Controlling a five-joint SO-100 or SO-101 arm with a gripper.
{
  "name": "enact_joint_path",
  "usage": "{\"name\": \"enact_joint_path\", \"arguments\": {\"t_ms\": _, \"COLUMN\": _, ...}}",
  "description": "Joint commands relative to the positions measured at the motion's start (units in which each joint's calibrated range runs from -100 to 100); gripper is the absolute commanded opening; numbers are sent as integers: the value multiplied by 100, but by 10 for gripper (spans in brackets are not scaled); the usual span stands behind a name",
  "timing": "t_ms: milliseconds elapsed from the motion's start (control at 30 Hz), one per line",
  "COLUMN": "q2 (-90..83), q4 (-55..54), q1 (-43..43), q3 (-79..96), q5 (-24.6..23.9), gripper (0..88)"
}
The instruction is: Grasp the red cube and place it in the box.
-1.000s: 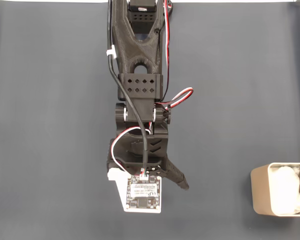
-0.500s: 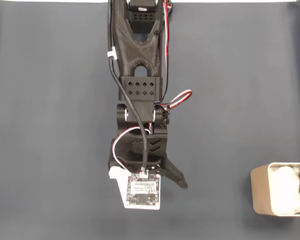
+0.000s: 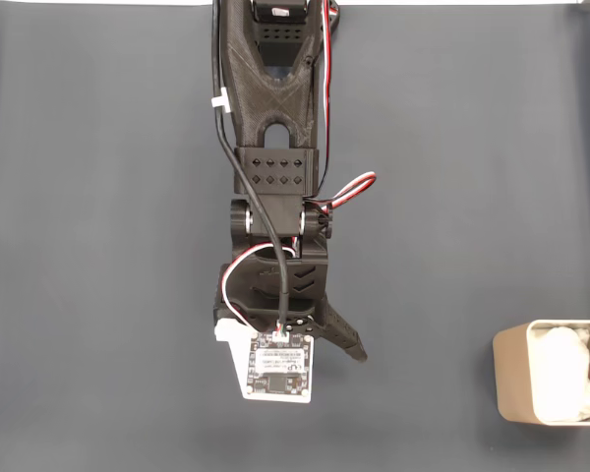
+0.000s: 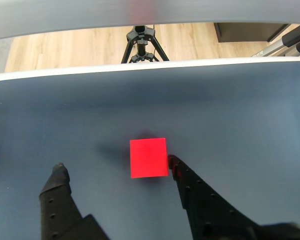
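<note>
Red cube [image 4: 148, 158] lies flat on the dark surface [image 4: 250, 115], between the two fingers of the gripper [image 4: 115, 166] in the wrist view but not centred. It sits hard against the finger on that view's right, touching or very nearly touching its tip, with a wide gap to the finger on the left. We read the fingers as spread apart, nothing held yet. The cube is level with the fingertips rather than deep between them.

Risks as we judge them:
- Closing from this offset, one finger meets the cube first and may shove or spin it across the surface before the other arrives. We could end with a corner pinch or a miss.
- With only the tips alongside the cube, a shallow hold might let it slip out on the lift.
- Any further forward push with the near finger touching could knock the cube away from the gripper.

In the fixed view the arm [image 3: 275, 118] and the gripper [image 3: 320, 349] cover the cube's spot. The box [image 3: 551, 374], lined with white paper, stands well apart from the gripper at that view's right edge, partly cut off. That leaves a long sideways carry, so a weak grasp could drop the cube short of the rim.

Beyond the surface's far edge we note a tripod [image 4: 142, 42] on a wooden floor [image 4: 65, 47].
</note>
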Motion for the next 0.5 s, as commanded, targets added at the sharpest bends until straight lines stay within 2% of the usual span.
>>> {"name": "enact_joint_path", "arguments": {"t_ms": 0, "q2": -467, "q4": -129, "q1": 12, "q3": -61, "q5": -73, "gripper": 443}}
{"name": "enact_joint_path", "arguments": {"t_ms": 467, "q2": -493, "q4": -243, "q1": 5, "q3": -97, "q5": -24, "gripper": 380}}
